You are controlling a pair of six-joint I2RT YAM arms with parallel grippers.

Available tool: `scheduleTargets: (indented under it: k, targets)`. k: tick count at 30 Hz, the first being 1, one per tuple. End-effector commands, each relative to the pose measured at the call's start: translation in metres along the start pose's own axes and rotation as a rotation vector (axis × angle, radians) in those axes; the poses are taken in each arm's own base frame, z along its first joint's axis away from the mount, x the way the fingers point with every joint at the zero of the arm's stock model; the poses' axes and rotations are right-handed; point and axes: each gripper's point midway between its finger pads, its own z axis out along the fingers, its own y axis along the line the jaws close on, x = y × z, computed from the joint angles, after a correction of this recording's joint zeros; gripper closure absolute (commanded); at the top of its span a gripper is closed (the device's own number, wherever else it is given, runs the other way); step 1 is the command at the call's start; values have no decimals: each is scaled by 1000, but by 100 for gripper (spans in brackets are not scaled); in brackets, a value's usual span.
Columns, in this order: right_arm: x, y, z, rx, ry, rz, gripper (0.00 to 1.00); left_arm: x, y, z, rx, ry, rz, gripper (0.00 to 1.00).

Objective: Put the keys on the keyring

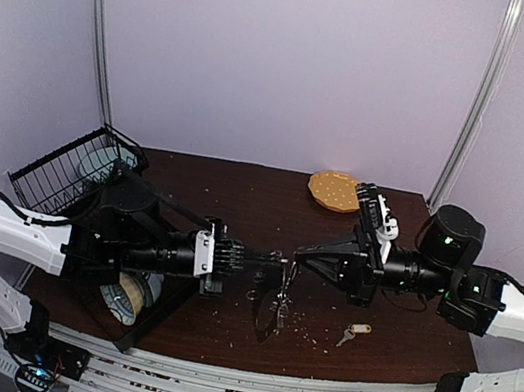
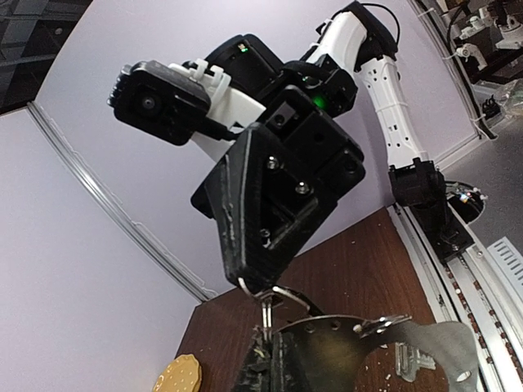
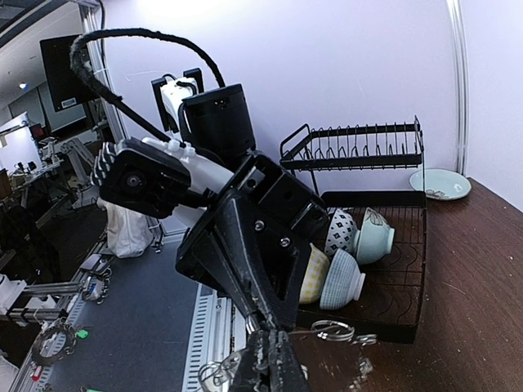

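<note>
Both grippers meet tip to tip above the table's middle. My left gripper (image 1: 270,256) is shut on a thin silver wire ring (image 2: 275,304) of the keyring. My right gripper (image 1: 295,257) is shut on the same ring from the other side. The keyring's grey floppy loop (image 1: 273,305) hangs below them down to the table. In the left wrist view a grey strap with holes (image 2: 441,336) curves off the ring, and a silver key (image 2: 406,359) hangs by it, its tag hidden. The key with the yellow tag (image 1: 354,333) lies on the table to the right.
A black dish rack (image 1: 69,167) stands at the back left, with bowls (image 3: 351,253) in its tray. A round yellow-tan dotted disc (image 1: 334,191) lies at the back. Crumbs are scattered on the dark wood table (image 1: 242,193).
</note>
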Motion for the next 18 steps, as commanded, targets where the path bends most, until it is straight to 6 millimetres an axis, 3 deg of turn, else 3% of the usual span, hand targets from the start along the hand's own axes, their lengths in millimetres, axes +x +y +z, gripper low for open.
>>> scheduleTargets:
  k: [1, 6, 18]
  targets:
    - [-6, 1, -4, 13, -11, -18, 100, -32, 32, -6, -138, -100, 10, 100]
    - [2, 3, 1, -16, 30, 4, 100, -30, 34, -6, -153, -93, 15, 100]
    - [-16, 0, 1, 1, -75, 23, 100, -28, 31, -4, -139, -89, 13, 100]
